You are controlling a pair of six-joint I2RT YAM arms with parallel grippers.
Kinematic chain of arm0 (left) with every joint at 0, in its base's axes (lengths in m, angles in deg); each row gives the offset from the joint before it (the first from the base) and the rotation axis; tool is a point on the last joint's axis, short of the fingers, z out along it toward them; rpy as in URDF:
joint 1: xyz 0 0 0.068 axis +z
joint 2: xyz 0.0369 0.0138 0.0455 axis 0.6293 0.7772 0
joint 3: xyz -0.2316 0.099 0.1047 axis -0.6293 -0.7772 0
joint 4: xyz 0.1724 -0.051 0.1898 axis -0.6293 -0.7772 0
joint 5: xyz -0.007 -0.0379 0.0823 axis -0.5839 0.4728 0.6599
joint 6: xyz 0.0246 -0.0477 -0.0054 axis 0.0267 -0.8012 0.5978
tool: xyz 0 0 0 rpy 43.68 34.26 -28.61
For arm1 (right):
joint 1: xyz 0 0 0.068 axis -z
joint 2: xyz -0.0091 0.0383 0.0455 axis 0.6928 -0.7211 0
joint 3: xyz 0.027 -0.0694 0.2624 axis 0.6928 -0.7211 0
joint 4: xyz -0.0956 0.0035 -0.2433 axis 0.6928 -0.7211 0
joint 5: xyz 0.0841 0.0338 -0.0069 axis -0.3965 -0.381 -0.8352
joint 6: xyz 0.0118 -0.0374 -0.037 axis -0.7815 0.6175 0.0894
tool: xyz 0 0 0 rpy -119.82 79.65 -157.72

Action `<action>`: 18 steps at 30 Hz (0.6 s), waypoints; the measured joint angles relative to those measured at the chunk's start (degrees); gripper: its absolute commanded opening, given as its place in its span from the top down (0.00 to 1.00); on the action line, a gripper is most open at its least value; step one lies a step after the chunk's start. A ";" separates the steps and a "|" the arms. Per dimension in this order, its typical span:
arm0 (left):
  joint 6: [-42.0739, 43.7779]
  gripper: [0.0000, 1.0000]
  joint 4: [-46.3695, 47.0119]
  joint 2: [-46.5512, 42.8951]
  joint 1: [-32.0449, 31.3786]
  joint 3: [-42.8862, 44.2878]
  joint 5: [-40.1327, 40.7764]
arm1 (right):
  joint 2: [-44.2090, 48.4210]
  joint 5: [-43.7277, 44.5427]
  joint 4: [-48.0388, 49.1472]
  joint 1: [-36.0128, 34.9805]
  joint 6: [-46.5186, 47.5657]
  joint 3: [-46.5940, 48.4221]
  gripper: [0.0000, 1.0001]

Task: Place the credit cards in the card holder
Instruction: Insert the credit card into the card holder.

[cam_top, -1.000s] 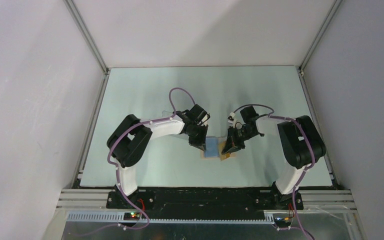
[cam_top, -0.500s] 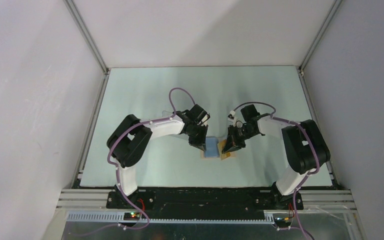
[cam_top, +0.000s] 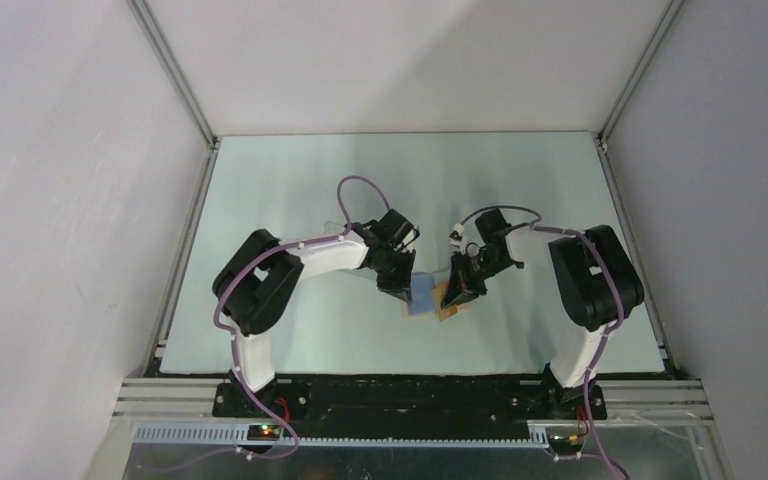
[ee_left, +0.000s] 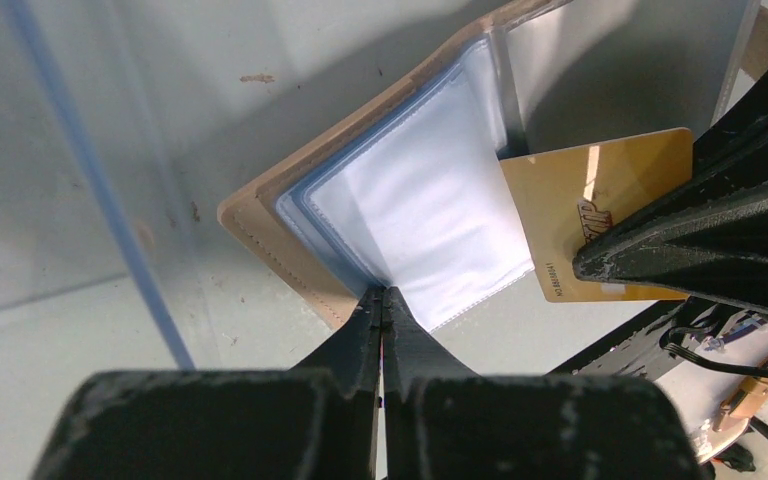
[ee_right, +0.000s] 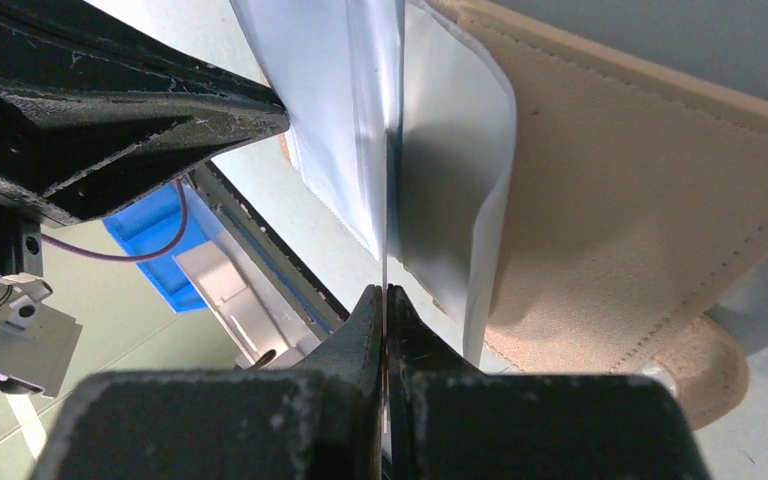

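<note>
The card holder (cam_top: 423, 295) lies open mid-table, tan outside with blue-clear pockets inside; it also shows in the left wrist view (ee_left: 290, 200) and the right wrist view (ee_right: 640, 180). My left gripper (cam_top: 401, 287) is shut on the edge of a clear pocket sleeve (ee_left: 430, 220). My right gripper (cam_top: 457, 292) is shut on an orange-yellow credit card (ee_left: 585, 200), whose left edge meets the pocket opening at the fold. In the right wrist view the card (ee_right: 387, 215) shows edge-on, running between the sleeves. Other cards are hidden.
A clear plastic edge with a blue line (ee_left: 90, 180) runs beside the holder on the left. The two grippers' fingers are close together over the holder. Metal frame rails (cam_top: 182, 250) border the table sides.
The right arm's elbow has swung slightly left and its gripper has shifted a little toward the holder with the card. The left arm has held still.
</note>
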 measured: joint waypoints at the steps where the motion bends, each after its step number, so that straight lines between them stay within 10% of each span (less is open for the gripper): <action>1: 0.00 1.00 0.00 -0.02 0.00 0.00 0.00 | -0.02 -0.02 -0.09 -0.04 0.24 0.11 1.00; 18: 0.24 1.00 -0.09 -0.11 0.11 -0.13 -0.22 | -4.37 -2.75 -5.86 -0.37 4.98 10.12 1.00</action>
